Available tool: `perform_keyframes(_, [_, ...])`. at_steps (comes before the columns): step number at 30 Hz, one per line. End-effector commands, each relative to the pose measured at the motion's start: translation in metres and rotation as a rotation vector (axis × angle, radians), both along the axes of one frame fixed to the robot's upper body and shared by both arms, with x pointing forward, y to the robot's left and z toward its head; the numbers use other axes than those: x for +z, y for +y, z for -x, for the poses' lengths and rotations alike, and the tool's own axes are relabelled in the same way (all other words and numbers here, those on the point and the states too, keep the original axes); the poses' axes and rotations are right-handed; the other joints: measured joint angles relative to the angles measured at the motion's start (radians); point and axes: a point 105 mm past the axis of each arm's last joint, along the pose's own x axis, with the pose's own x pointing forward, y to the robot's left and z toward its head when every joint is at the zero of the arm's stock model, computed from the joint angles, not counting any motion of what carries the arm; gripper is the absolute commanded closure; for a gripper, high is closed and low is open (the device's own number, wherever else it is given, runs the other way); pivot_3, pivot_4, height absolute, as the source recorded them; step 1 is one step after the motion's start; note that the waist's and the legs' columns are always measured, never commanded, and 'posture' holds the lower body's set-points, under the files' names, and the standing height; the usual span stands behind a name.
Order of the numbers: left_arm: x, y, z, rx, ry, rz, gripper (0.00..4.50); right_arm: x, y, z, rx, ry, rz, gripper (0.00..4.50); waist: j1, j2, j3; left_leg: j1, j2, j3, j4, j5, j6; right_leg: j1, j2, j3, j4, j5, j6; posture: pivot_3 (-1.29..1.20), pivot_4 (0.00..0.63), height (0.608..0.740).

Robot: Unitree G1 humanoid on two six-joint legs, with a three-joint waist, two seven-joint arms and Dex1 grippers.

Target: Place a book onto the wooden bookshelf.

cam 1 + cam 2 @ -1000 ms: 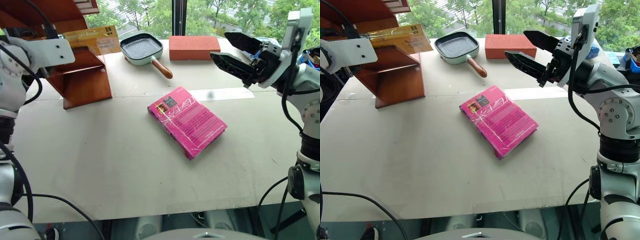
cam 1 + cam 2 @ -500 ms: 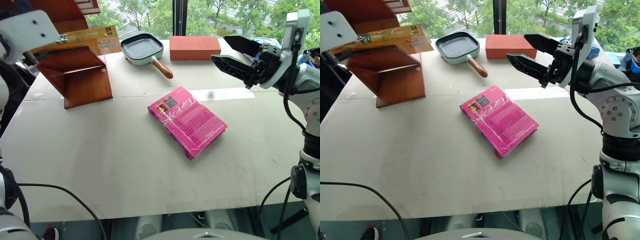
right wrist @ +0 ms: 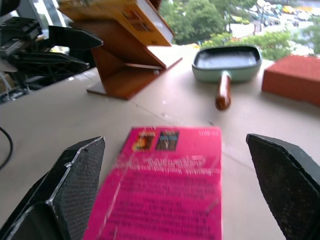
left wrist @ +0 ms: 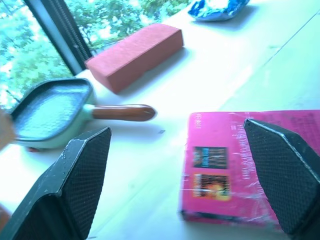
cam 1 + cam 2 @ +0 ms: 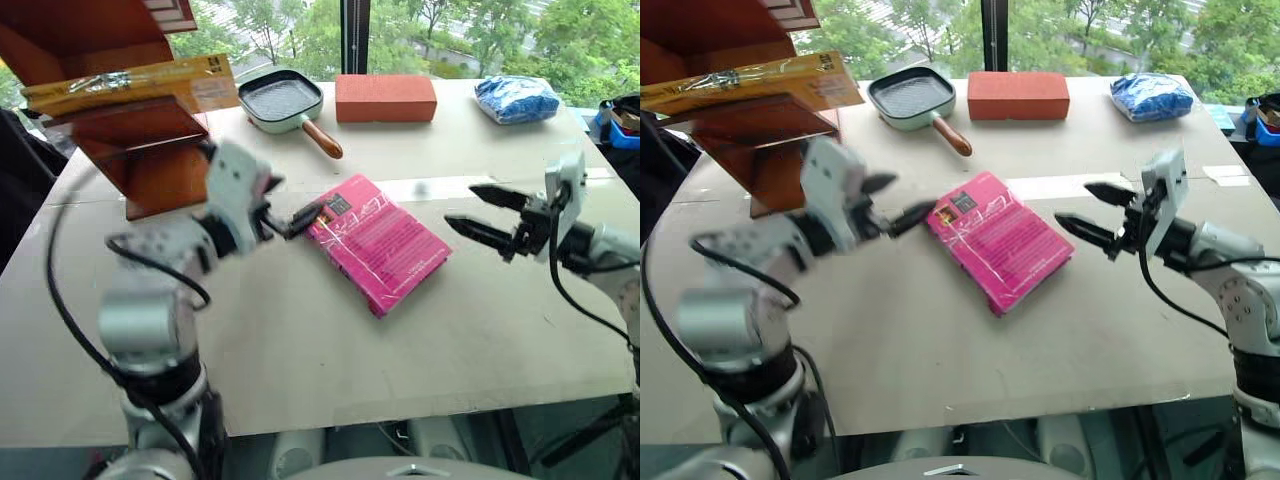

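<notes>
The book — the yellow-orange one — already lies on a slanted board of the wooden bookshelf at the table's far left corner, its long axis running roughly along the far edge, one end jutting past the shelf toward the frying pan. Both grippers hang low beside the magenta-pink book mid-table: left gripper and right gripper, fingers spread, empty. Best done now — leave that book alone and pull both arms clear without brushing the shelf.
</notes>
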Motion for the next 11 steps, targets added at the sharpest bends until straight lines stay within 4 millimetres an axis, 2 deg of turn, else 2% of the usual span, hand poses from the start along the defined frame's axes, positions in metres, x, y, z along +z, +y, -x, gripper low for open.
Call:
perform_keyframes(1, [-0.014, 0.003, 0.028, 0.019, -0.081, -0.004, 0.11, -0.010, -0.017, 0.017, -0.042, -0.076, 0.056, 0.00, 0.000, 0.000, -0.001, 0.002, 0.000, -0.001, 0.000, 0.000, 0.000, 0.000, 0.001, 0.001, 0.001, 0.000, 0.000, 0.00, 0.150, 0.740])
perform_keyframes(4, [-0.045, 0.006, 0.050, -0.031, -0.038, 0.001, 0.11, -0.041, -0.033, 0.029, -0.113, -0.071, 0.114, 0.00, 0.005, 0.001, -0.001, 0.005, 0.000, -0.002, -0.001, 0.000, 0.000, 0.001, 0.004, 0.004, 0.002, 0.000, -0.001, 0.00, 0.150, 0.740])
perform_keyframes(6, [-0.065, 0.015, 0.057, -0.027, -0.018, -0.025, 0.11, -0.059, -0.043, 0.035, -0.160, -0.075, 0.141, 0.00, 0.006, 0.001, -0.001, 0.008, 0.000, -0.001, -0.001, 0.000, 0.000, 0.003, 0.004, 0.005, 0.001, -0.003, -0.003, 0.00, 0.150, 0.740])
perform_keyframes(8, [-0.084, 0.025, 0.062, -0.003, 0.033, -0.006, 0.11, -0.076, -0.051, 0.042, -0.202, -0.087, 0.169, 0.00, 0.006, 0.001, -0.003, 0.018, 0.000, 0.000, -0.001, -0.001, 0.000, 0.013, 0.004, 0.007, 0.000, -0.006, -0.001, 0.00, 0.150, 0.740])
perform_keyframes(11, [-0.095, 0.029, 0.068, -0.024, 0.041, -0.012, 0.11, -0.098, -0.058, 0.051, -0.214, -0.049, 0.214, 0.00, 0.006, 0.002, -0.003, 0.021, 0.000, -0.002, -0.001, -0.002, -0.003, 0.016, 0.004, 0.009, -0.002, -0.006, -0.001, 0.00, 0.150, 0.740])
